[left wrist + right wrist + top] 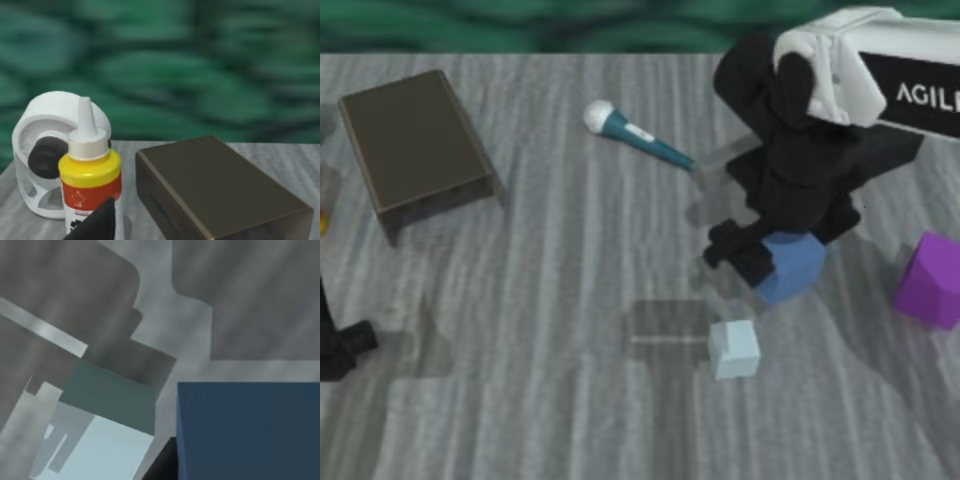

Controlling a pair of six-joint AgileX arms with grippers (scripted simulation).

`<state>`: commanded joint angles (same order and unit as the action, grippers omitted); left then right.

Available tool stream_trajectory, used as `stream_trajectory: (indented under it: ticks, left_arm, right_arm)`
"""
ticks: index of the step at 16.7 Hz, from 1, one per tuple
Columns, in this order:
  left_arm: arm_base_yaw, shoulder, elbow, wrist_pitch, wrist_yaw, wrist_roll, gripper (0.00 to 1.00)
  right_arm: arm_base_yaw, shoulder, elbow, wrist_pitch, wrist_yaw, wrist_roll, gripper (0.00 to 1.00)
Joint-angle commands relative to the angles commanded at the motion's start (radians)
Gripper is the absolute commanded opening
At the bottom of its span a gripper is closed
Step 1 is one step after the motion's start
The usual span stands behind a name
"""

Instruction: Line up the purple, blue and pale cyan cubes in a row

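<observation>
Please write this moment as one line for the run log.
right gripper: shut on blue cube, above table | pale cyan cube: on table, just below | purple cube: right edge | left gripper: parked left

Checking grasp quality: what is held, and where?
The right end effector holds the blue cube by its sides, above the table. The left holds nothing.

The blue cube (798,262) is partly covered by the right gripper (760,268), whose fingertips cannot be made out. The purple cube (932,280), well right of the blue cube, is cut by the picture's edge. The left gripper (342,345) is cropped, far left of the blue cube. The bottle (90,182) is cut off below.
</observation>
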<state>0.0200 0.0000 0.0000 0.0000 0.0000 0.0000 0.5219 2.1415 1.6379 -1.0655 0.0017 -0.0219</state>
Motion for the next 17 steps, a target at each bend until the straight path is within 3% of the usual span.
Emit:
stream_trajectory:
  ticks: [9,12,17]
  left_arm:
    - [0.0,0.0,0.0,0.0,0.0,0.0,1.0]
    - [0.0,0.0,0.0,0.0,0.0,0.0,1.0]
    - [0.0,0.0,0.0,0.0,0.0,0.0,1.0]
  right_arm:
    - [0.184,0.042,0.116,-0.088,0.01,0.665,0.0]
    - [0.216,0.037,0.134,-0.096,0.012,0.759,0.0]
    - [0.215,0.036,0.133,-0.094,0.011,0.771,0.0]
